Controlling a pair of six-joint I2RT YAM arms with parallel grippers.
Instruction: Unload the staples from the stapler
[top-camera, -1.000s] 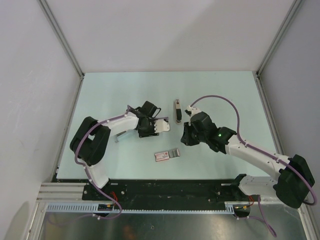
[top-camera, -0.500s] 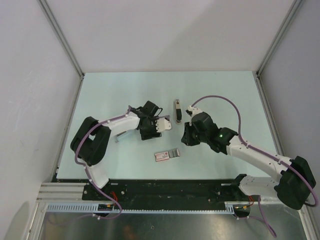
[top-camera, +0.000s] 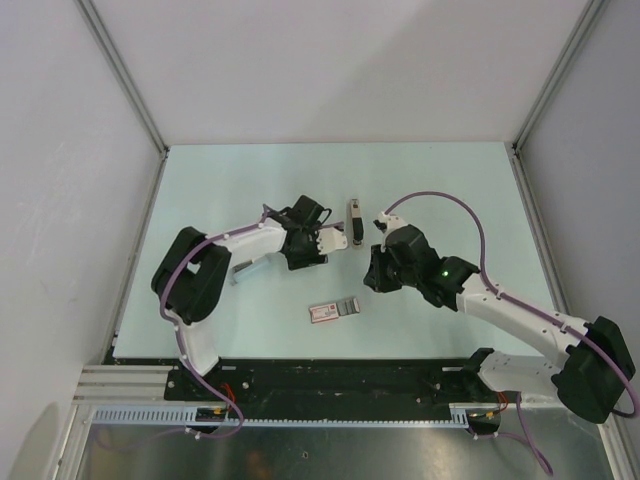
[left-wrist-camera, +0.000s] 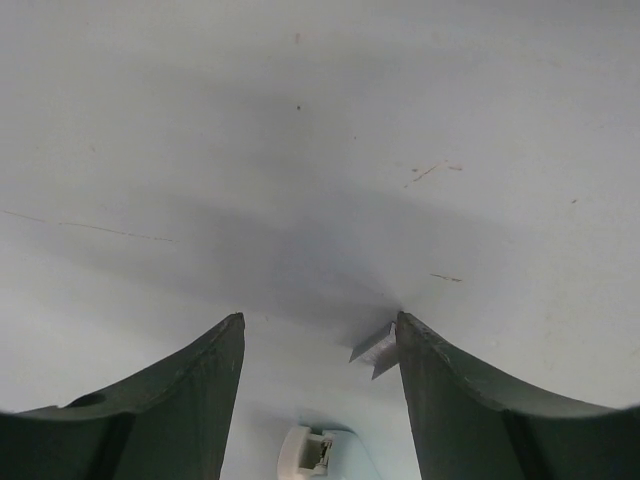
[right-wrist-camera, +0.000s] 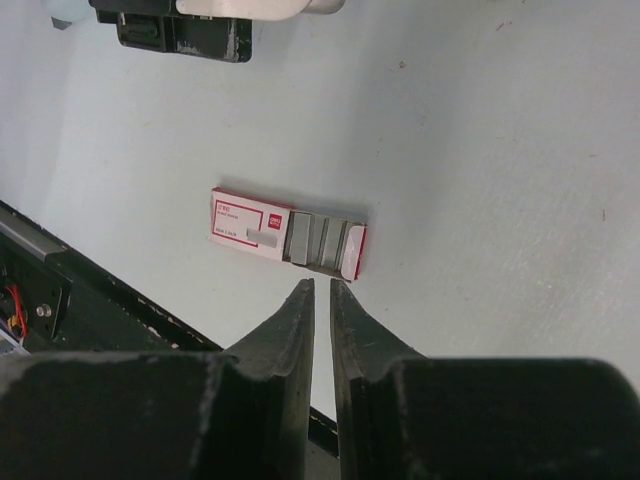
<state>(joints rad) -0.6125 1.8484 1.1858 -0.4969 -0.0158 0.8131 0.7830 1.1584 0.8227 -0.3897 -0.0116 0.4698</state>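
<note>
The stapler (top-camera: 248, 267) is a pale blue body lying on the table, mostly hidden under my left forearm. Its white and pale blue end (left-wrist-camera: 308, 448) shows at the bottom of the left wrist view. A short silver strip of staples (left-wrist-camera: 375, 350) lies on the table against the inside of one finger of my left gripper (left-wrist-camera: 320, 315). That gripper (top-camera: 328, 240) stands open with nothing between its fingers. My right gripper (right-wrist-camera: 321, 283) hangs shut and empty above the table, just short of the staple box. In the top view the right gripper (top-camera: 371, 281) is right of centre.
A flat red-and-white staple box (right-wrist-camera: 285, 238) lies open with grey staples showing; the box (top-camera: 335, 310) sits near the front middle. A small dark piece with a white end (top-camera: 354, 221) lies between the two grippers. The black front rail (right-wrist-camera: 120, 330) runs a short way in front of the box.
My left gripper has opened wider and shifted slightly up and to the right, uncovering more of the stapler under the forearm. The right arm has barely moved.
</note>
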